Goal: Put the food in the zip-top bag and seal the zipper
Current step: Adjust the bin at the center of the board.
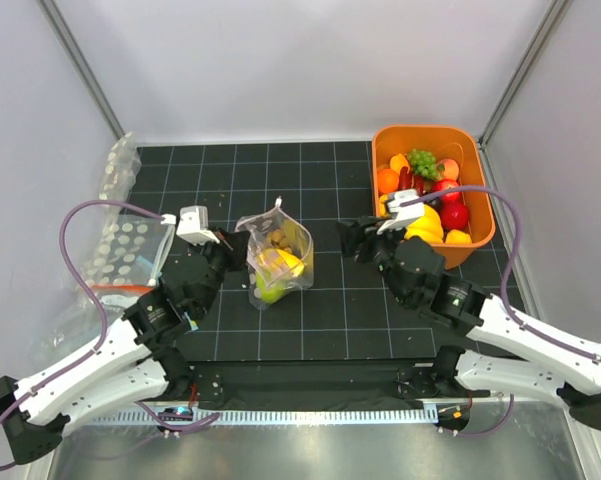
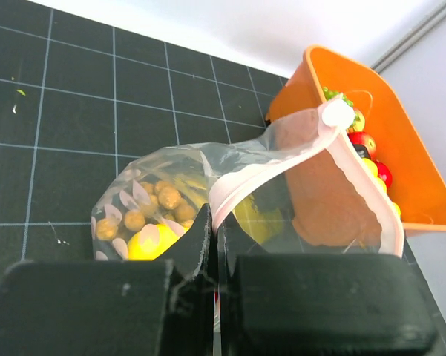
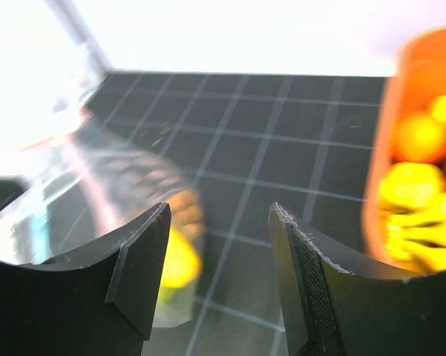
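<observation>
The zip-top bag (image 1: 277, 256) stands upright mid-table, holding food: a brown nut cluster (image 2: 160, 203) and yellow fruit (image 2: 143, 245). My left gripper (image 2: 214, 216) is shut on the pink zipper (image 2: 267, 167) at the bag's left rim; the mouth gapes open beyond it. My right gripper (image 1: 348, 238) hovers to the right of the bag, apart from it, jaws open with nothing between them (image 3: 219, 222). In the right wrist view the bag (image 3: 126, 185) is a blur at the left. More food (image 1: 430, 195) fills the orange tub.
The orange tub (image 1: 420, 131) sits at the back right, close behind my right arm, and shows in the wrist views (image 2: 423, 185) (image 3: 397, 89). Spare clear dotted bags (image 1: 125, 240) lie along the left edge. Grey walls enclose the black gridded mat (image 1: 330, 320).
</observation>
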